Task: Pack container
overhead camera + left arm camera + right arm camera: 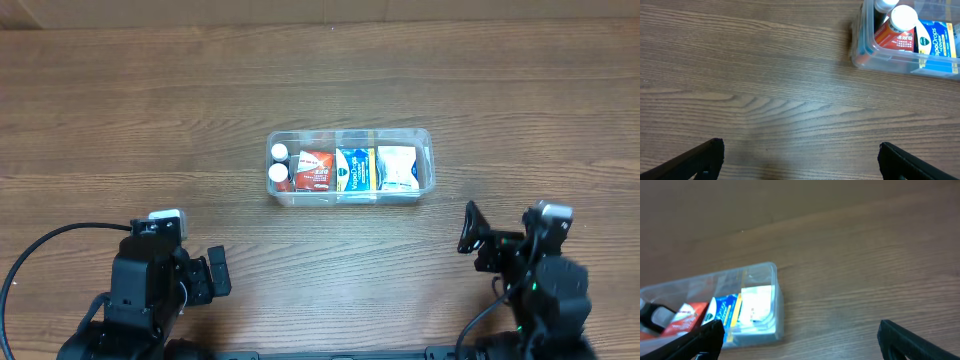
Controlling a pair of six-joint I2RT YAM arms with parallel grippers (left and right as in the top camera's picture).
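Note:
The clear plastic container lies in the middle of the wooden table. It holds two white-capped bottles at its left end, then a red box, a blue box and a white box. My left gripper is open and empty near the front left, well short of the container. In the left wrist view the container is at the top right. My right gripper is open and empty at the front right. In the right wrist view the container is at the lower left.
The brown wooden table runs all round the container. Black cables trail by the left arm base at the front edge.

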